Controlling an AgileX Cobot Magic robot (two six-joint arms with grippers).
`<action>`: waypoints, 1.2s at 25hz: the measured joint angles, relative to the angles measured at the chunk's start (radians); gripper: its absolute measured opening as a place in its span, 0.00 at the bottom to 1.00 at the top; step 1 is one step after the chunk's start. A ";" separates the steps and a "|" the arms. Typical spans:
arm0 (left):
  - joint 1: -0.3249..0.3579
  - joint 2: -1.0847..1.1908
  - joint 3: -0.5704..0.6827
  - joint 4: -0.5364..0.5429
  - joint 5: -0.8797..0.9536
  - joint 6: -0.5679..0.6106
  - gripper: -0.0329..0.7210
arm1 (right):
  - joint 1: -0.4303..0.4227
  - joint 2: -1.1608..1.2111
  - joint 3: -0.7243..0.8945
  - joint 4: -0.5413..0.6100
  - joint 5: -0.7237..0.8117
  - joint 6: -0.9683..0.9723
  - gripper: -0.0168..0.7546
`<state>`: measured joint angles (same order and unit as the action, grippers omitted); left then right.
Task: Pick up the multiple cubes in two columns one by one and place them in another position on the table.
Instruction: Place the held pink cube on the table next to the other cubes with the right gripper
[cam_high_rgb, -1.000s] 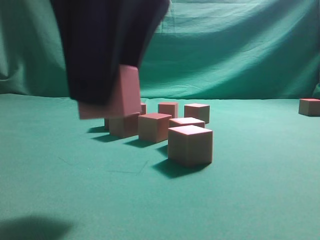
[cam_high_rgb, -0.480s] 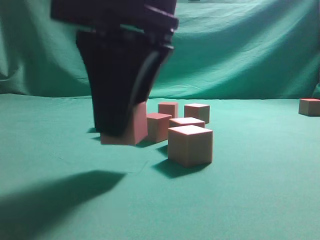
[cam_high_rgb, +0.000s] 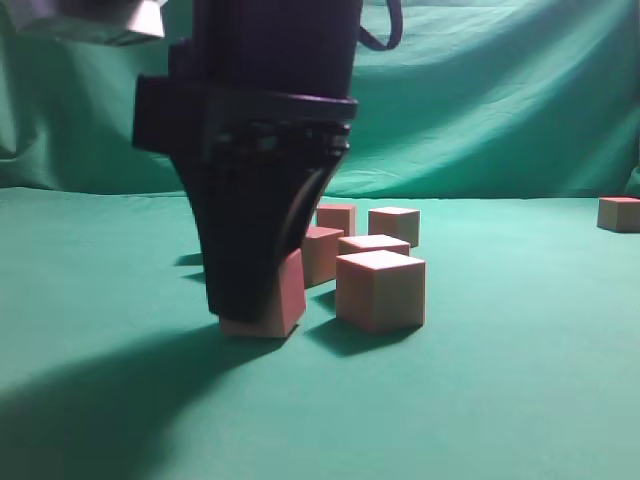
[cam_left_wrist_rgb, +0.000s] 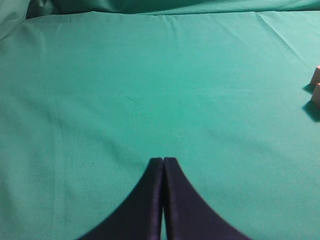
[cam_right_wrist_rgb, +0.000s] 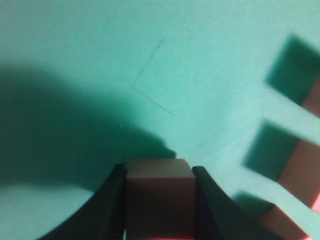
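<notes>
My right gripper (cam_high_rgb: 240, 296) is shut on a reddish-pink cube (cam_high_rgb: 281, 300), whose bottom edge is at the green table (cam_high_rgb: 500, 400), left of the group. In the right wrist view the cube (cam_right_wrist_rgb: 160, 195) sits between both fingers (cam_right_wrist_rgb: 159, 172). Several more cubes stand to its right: the nearest one (cam_high_rgb: 380, 290) and others behind it (cam_high_rgb: 394, 225), (cam_high_rgb: 336, 217). My left gripper (cam_left_wrist_rgb: 163, 160) is shut and empty over bare cloth. Two cubes (cam_left_wrist_rgb: 316, 85) show at that view's right edge.
A lone cube (cam_high_rgb: 619, 213) stands far right near the draped green backdrop (cam_high_rgb: 480, 100). Neighbouring cubes (cam_right_wrist_rgb: 300, 170) lie close on the right of the held one. A faint crease (cam_right_wrist_rgb: 150, 95) marks the cloth ahead of the right gripper.
My right gripper has come down and away from the camera with the cube, from above the group to table level on its left. Its shadow has grown across the front left.
</notes>
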<state>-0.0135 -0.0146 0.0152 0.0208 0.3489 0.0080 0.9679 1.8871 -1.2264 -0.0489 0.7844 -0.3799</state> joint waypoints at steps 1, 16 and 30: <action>0.000 0.000 0.000 0.000 0.000 0.000 0.04 | 0.000 0.005 0.000 0.000 0.000 0.000 0.37; 0.000 0.000 0.000 0.000 0.000 0.000 0.04 | 0.000 0.005 0.000 0.000 0.000 -0.007 0.37; 0.000 0.000 0.000 0.000 0.000 0.000 0.04 | 0.000 0.005 0.000 0.000 0.008 -0.050 0.37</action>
<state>-0.0135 -0.0146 0.0152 0.0208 0.3489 0.0080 0.9679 1.8921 -1.2264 -0.0489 0.7922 -0.4297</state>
